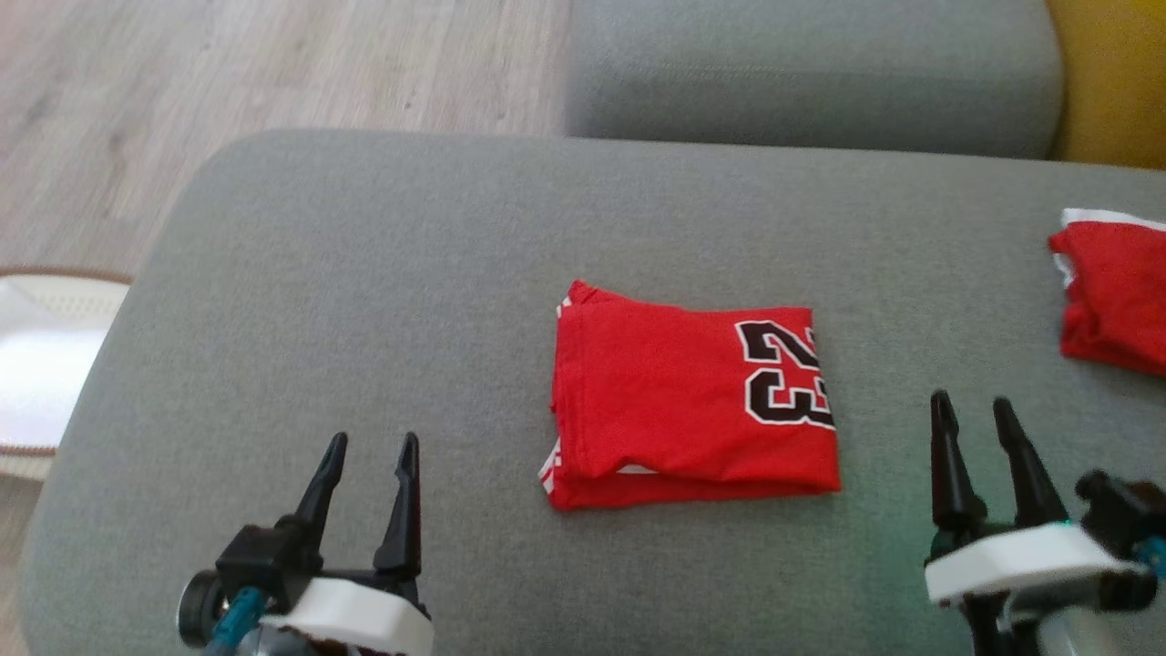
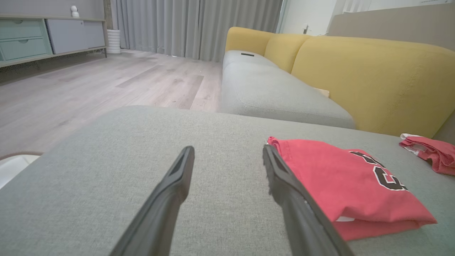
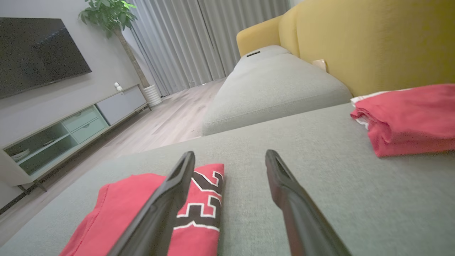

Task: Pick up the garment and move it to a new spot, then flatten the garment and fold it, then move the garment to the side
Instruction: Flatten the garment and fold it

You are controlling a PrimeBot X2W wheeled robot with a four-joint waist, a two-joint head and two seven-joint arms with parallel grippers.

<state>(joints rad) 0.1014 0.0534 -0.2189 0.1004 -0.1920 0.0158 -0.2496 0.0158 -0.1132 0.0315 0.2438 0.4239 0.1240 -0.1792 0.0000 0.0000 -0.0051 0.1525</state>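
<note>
Folded red jersey (image 1: 692, 401), number 23, lay flat mid grey sofa cushion (image 1: 364, 273), between left gripper (image 1: 375, 439) and right gripper (image 1: 969, 401); both stood spread, empty, off fabric. Second red garment (image 1: 1111, 301) lay far right.

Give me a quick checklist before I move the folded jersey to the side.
1. Red jersey folded, lying flat on the grey cushion: ok.
2. Left gripper open, holding nothing: ok.
3. Right gripper open, holding nothing: ok.
4. Both grippers apart from the jersey: ok.
5. Second red garment at the right, apart from the jersey: ok.
6. Fold will hold when lifted: cannot tell.
</note>
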